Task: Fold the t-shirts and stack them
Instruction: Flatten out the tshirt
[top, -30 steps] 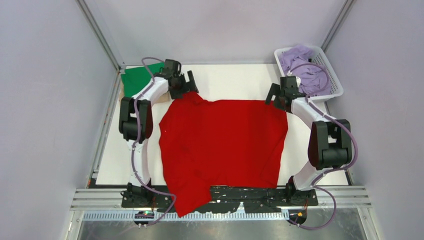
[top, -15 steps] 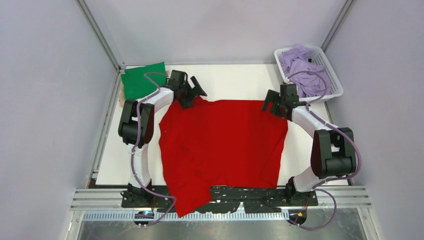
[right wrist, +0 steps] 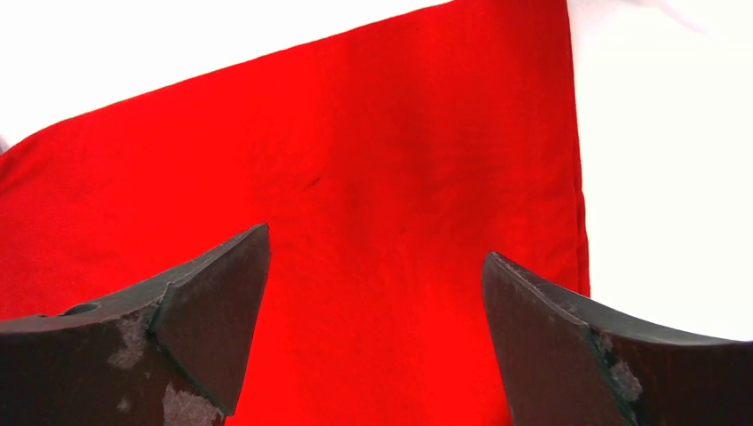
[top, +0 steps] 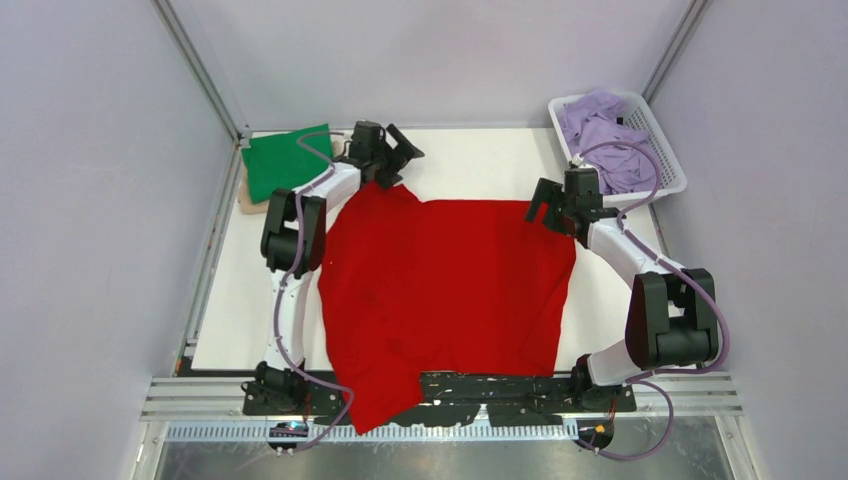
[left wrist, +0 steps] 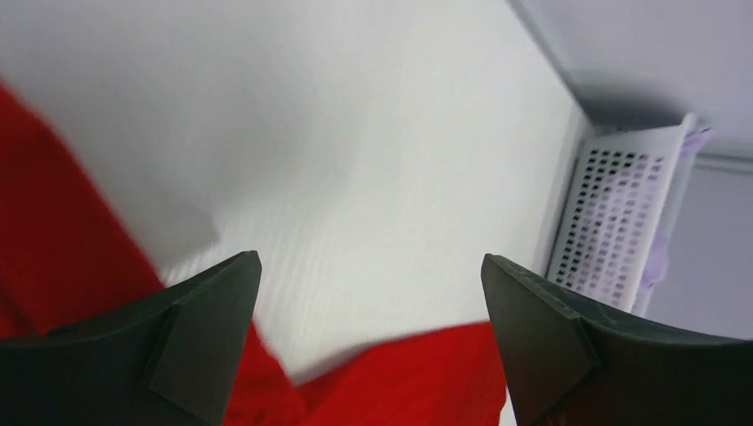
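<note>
We list the following on the white worktop (top: 480, 160).

1. Red shirt (top: 445, 290): we find it spread flat across the middle, its near hem hanging over the front edge by the arm bases and one sleeve reaching towards the far left.
2. Green shirt (top: 285, 160): folded, at the far-left corner, apart from the red one.
3. Beige shirt (top: 245, 201): we see only a sliver, showing from under the green one's left edge.
4. Lavender shirts (top: 600, 130): we note them heaped in the basket (top: 670, 160) at the far-right corner; we cannot tell how many.
5. Left end effector (top: 398, 165): released, jaws wide and grasping nothing. It stands at the red shirt's far-left corner. Its wrist view shows bare worktop between the fingers (left wrist: 204, 328), red cloth low in frame and the basket (left wrist: 613, 213) beyond.
6. Right end effector (top: 548, 210): released likewise, nothing between the jaws. It stands at the red shirt's far-right corner. In its wrist view we see smooth red cloth under the spread fingers (right wrist: 213, 311), with the shirt's edge to the right.
</note>
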